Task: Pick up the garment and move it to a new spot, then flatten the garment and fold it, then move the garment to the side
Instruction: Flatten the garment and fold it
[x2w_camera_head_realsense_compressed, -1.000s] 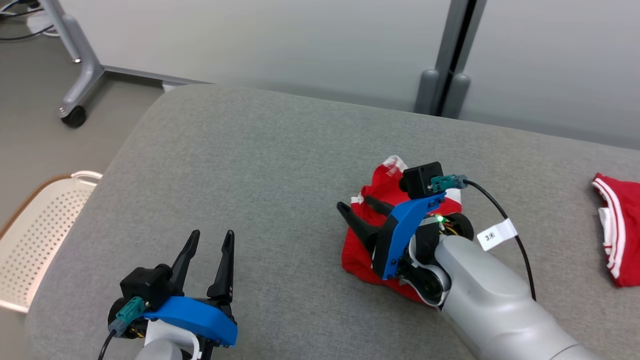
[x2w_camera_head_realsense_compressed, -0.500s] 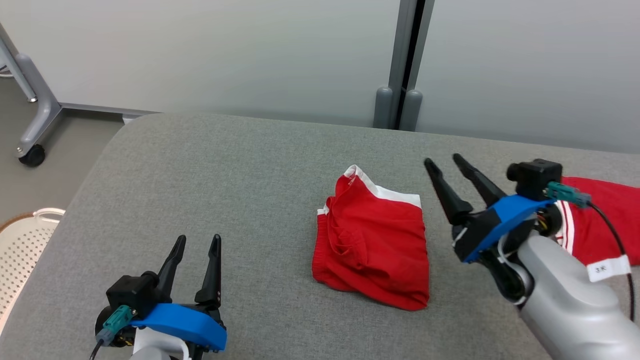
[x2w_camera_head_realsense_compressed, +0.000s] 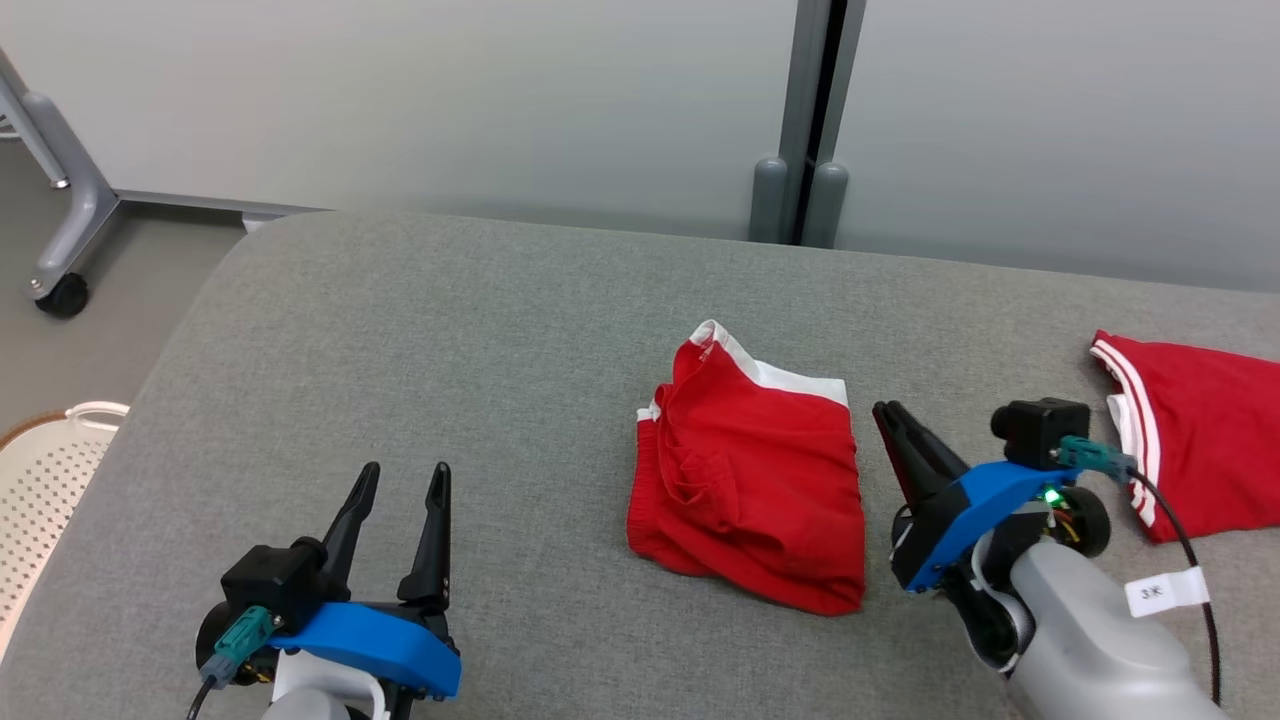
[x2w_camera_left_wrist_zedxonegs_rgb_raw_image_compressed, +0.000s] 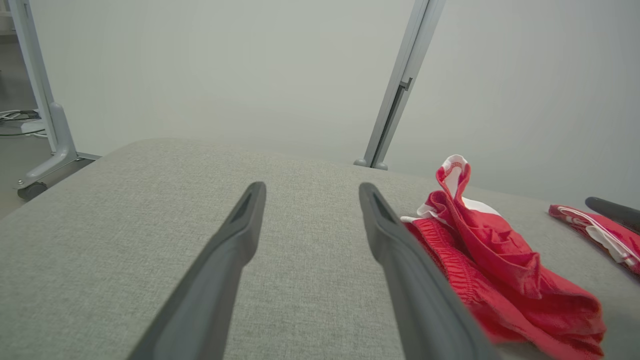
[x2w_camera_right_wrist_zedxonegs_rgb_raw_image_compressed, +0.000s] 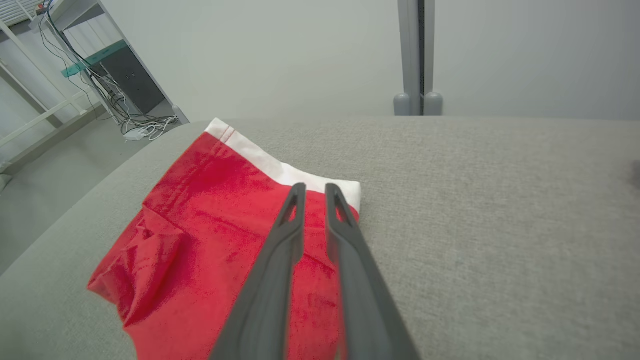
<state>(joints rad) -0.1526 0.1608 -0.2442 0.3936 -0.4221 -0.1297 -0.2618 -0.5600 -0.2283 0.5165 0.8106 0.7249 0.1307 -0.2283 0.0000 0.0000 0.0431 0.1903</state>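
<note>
Looking in the head view, we see the folded red cloth garment with a white band (x2w_camera_head_realsense_compressed: 750, 500) mid-frame on the grey padded bench (x2w_camera_head_realsense_compressed: 450, 350). The right pincer (x2w_camera_head_realsense_compressed: 890, 415) is just beside its right edge, and the left pincer (x2w_camera_head_realsense_compressed: 406, 468) is spread and empty at lower left. Left wrist view: a corner stands up, so we judge a shove could spill the fold. Right wrist view: jaws a thin gap apart, gripping nothing; a shallow nip might lift one layer.

Head camera looks down; wrist cameras sit low; all share garment (x2w_camera_head_realsense_compressed: 745, 490).
</note>
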